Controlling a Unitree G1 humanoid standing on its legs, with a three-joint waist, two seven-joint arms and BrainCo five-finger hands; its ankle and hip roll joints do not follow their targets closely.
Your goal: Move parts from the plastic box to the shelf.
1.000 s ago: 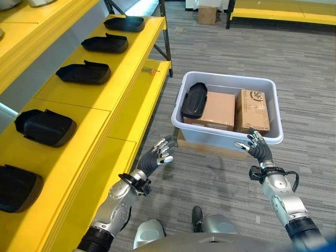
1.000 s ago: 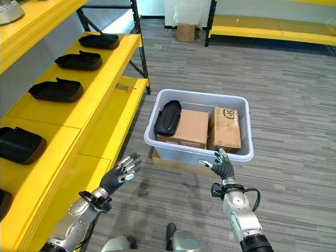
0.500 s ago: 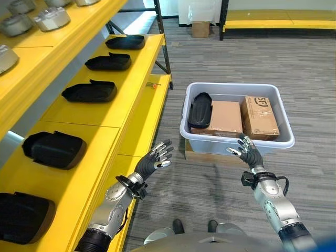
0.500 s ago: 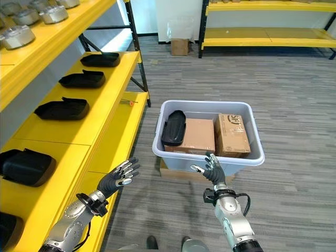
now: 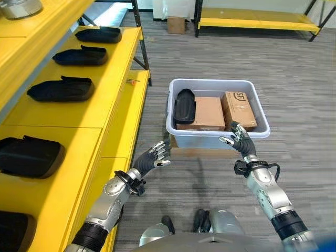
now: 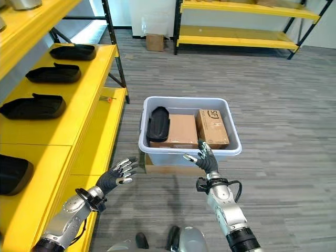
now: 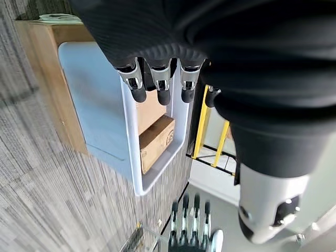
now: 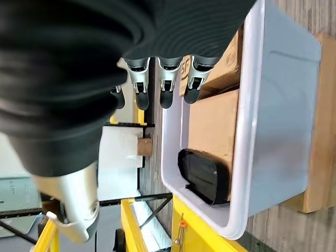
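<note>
- From the head views we saw the whole layout: a pale grey plastic box (image 5: 218,113) on the ribbed grey carpet (image 5: 304,94), resting on a flat brown cardboard slab (image 6: 157,169), with the yellow shelf (image 5: 79,113) along the robot's left.
- The right wrist view showed us more of the box's smooth outer wall and rounded rim, with the cardboard slab under it; the left wrist view showed the box from its other side, with the right hand beyond it.
- The left hand (image 5: 153,157) hung in the air between the shelf edge and the box, its fingers spread and nearly straight, holding nothing and touching nothing.
- The right hand (image 5: 239,142) was raised just before the near rim of the box, fingers likewise spread and empty; we could not tell whether a fingertip met the rim.
- One black part (image 5: 185,105), a long rounded matt shell, lay in the box against its left wall, beside two cardboard cartons (image 5: 220,111).
- More black parts (image 5: 60,89) of the same moulded shape lay in a row along the shelf, well apart from each other.
</note>
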